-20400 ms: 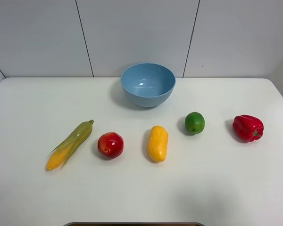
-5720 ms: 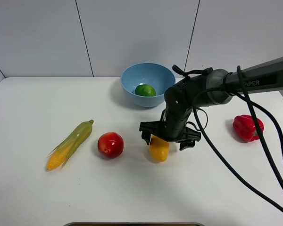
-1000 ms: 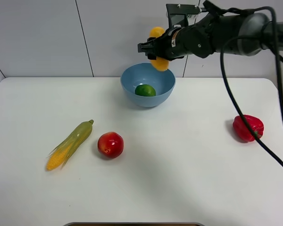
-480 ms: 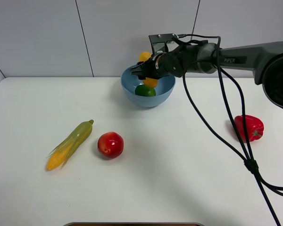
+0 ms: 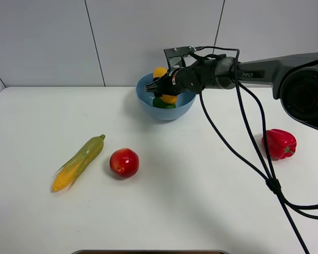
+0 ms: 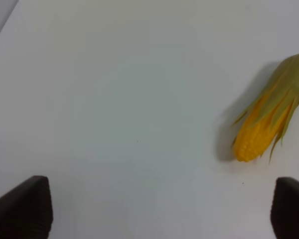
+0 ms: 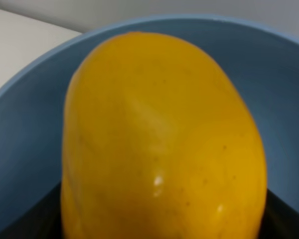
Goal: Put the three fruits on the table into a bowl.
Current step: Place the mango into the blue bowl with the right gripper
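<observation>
Right pincer (image 5: 165, 86) was seen clamped on the yellow mango (image 7: 159, 144), which was held roughly upright with its lower end already inside the rim of the blue bowl (image 5: 147, 103), just above the lime (image 5: 160, 103) lying at the bottom; whether the two fruits touched could not be told. It was judged that the release would best be made low, with the jaws parted only once the mango was eased down beside the lime, so that nothing was bounced out or the bowl shoved. A straight upward retreat was thought wise, so that the rim would not be caught. Left pincer (image 6: 157, 211) was seen spread wide and empty over the table (image 5: 212, 206), near the corn (image 6: 264, 124). The red apple (image 5: 124, 162) was left on the table, well apart from the bowl.
</observation>
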Controlling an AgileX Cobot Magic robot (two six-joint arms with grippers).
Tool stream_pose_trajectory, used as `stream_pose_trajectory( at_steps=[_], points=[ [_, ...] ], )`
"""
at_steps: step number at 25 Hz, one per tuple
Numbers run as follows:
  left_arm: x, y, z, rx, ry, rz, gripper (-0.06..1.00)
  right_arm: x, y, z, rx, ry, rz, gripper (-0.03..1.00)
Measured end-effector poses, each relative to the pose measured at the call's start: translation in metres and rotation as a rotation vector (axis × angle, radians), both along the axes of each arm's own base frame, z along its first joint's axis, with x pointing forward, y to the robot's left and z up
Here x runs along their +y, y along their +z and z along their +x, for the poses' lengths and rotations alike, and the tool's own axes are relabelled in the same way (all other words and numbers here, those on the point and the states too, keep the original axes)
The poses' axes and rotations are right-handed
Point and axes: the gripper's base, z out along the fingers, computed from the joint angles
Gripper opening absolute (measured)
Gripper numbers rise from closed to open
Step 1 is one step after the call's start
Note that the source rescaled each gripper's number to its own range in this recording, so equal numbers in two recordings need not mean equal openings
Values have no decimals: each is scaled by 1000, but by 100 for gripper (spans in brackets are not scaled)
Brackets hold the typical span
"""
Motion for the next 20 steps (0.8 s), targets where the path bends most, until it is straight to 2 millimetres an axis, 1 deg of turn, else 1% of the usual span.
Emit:
stream_pose_trajectory(
  at_steps=[7, 8, 9, 11, 13, 14, 15, 17, 20],
  points=[
    [0, 0, 0, 0, 1, 0, 70, 0, 0, 0, 3, -4, 5, 1],
    [0, 0, 0, 0, 1, 0, 70, 0, 0, 0, 3, -4, 5, 7],
    [0, 0, 0, 0, 1, 0, 70, 0, 0, 0, 4, -4, 4, 15],
    [0, 0, 0, 0, 1, 0, 70, 0, 0, 0, 8, -6, 4, 36],
    [0, 0, 0, 0, 1, 0, 70, 0, -1, 0, 15, -14, 13, 49],
    [0, 0, 0, 0, 1, 0, 70, 0, 0, -1, 17, -17, 16, 52],
    [0, 0, 0, 0, 1, 0, 70, 0, 0, -1, 17, -17, 16, 52],
    [0, 0, 0, 0, 1, 0, 70, 0, 2, -1, 17, -21, 20, 56],
    [0, 0, 0, 0, 0, 1, 71, -2, 12, -2, 13, -26, 19, 58]
  ],
)
